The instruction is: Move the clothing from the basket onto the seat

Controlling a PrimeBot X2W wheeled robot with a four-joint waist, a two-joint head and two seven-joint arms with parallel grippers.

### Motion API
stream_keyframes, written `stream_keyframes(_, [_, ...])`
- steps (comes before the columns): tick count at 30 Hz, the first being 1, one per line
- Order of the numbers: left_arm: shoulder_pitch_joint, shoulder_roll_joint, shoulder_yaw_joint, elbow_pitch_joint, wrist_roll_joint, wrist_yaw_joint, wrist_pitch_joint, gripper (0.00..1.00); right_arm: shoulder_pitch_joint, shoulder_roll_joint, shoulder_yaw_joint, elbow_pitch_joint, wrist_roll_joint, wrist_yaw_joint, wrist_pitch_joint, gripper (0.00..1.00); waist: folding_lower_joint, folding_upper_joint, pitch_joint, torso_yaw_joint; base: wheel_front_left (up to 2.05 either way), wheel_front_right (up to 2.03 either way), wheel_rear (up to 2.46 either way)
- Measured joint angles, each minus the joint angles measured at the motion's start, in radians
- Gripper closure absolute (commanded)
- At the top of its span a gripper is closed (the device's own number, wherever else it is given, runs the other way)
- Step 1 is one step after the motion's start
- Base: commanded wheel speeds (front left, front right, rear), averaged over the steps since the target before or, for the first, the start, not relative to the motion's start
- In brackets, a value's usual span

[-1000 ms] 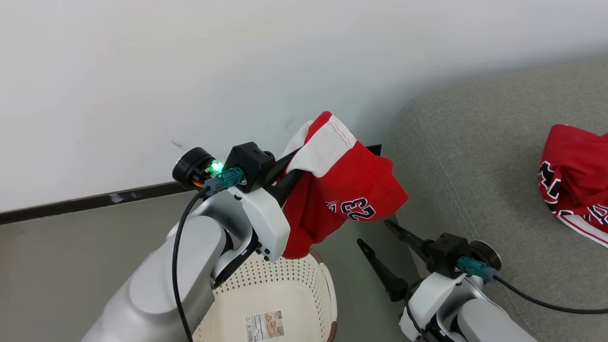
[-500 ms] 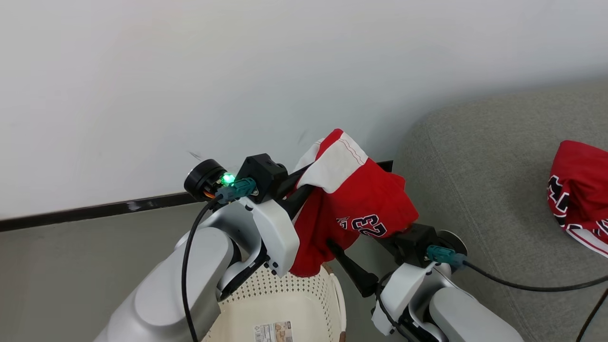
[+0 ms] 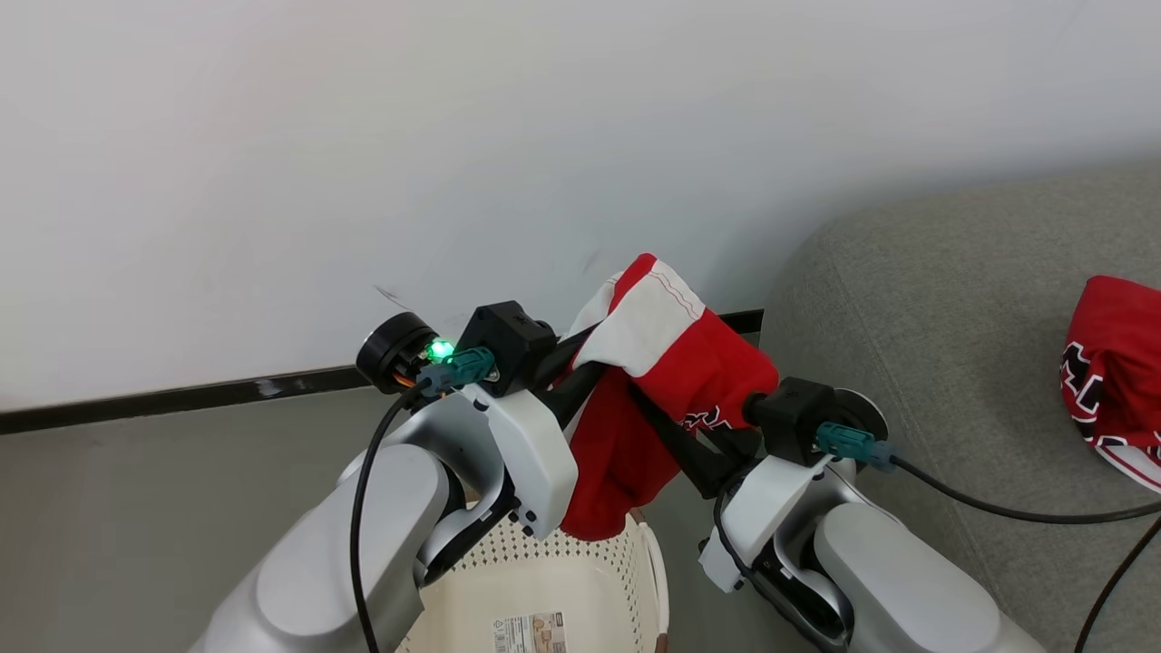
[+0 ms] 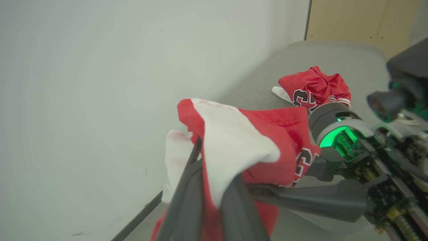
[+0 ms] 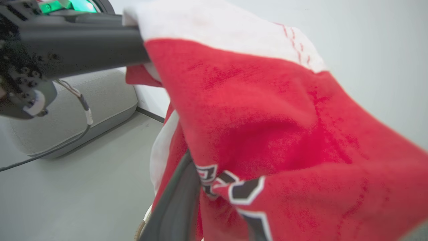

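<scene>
Red shorts [image 3: 689, 381]: bunched in the air above the basket [image 3: 544, 553], white trim uppermost.
Left gripper [image 3: 594, 358]: fingers pinched tight on the shorts' upper edge.
Right gripper [image 3: 662, 417]: fingers pushed into the lower folds, cloth between them; whether they grip, I cannot tell.
Jersey [image 3: 1111, 363]: crumpled on the sofa [image 3: 925, 345].
Basket: on the floor beside the sofa.

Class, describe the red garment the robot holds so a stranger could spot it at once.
Left of the grey sofa, above the cream basket, the left gripper holds a red garment. Unlike the crumpled red one lying on the sofa, it hangs in the air, showing a broad white panel.
</scene>
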Motion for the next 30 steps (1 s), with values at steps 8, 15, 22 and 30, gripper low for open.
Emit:
stream_keyframes(8, [0.013,0.007,0.007,-0.018,-0.003,0.012,0.008,1.0,-0.012,0.0,-0.018,-0.01,-0.008,0.0,0.0,1.0,0.0,0.0,0.007,-0.007,0.0,0.0,0.0])
stream_keyframes(15, [0.05,0.01,0.025,-0.026,-0.017,0.032,0.007,0.0,-0.006,-0.027,-0.08,-0.018,-0.01,0.0,0.0,1.0,0.0,0.0,0.015,-0.02,0.0,0.0,0.0])
stream_keyframes(22, [0.082,0.01,0.036,-0.028,-0.026,0.046,-0.018,0.0,0.011,-0.072,-0.168,-0.049,-0.021,0.0,0.0,1.0,0.0,0.0,0.02,-0.037,0.0,0.0,0.0])
stream_keyframes(30, [0.12,0.0,0.029,-0.03,-0.035,0.052,-0.047,0.0,0.038,-0.137,-0.302,-0.099,-0.066,0.0,0.0,1.0,0.0,0.0,0.02,-0.07,0.0,0.0,0.0])
